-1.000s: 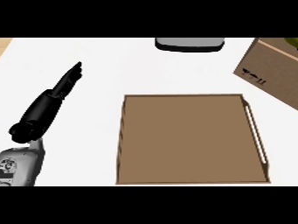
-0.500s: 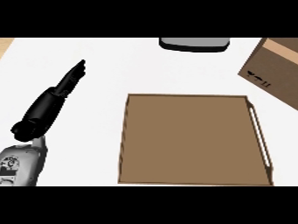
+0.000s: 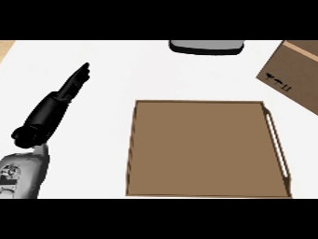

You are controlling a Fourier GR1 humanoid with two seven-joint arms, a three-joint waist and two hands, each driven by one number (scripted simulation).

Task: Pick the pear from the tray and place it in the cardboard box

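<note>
The change is small but telling: the cardboard box (image 3: 302, 74) has slid towards the view's right edge over the last second, and the yellow-green shape that showed at its open top a moment ago is now out of sight. The pear shows nowhere in this view. It is not on the tray, not on the white counter (image 3: 120, 70), and not in a hand. My reading is that it already lies in the box, past the picture's edge, though that cannot be confirmed from here.

The tray (image 3: 130, 149) sits at the centre, and its brown floor is bare from wall to wall (the slotted handle runs along its 3 o'clock side). The box stands at about 2 o'clock from the tray. Only its side and a strip of its top show, so its contents are hidden. A grey object (image 3: 206, 45) sits at 12 o'clock, cut off by the view's upper limit.

The left hand (image 3: 58, 100) lies at 9 o'clock from the tray, well apart from it, with its fingers straight and together — holding nothing — pointing towards 1 o'clock, much as before. The right hand is out of view.
</note>
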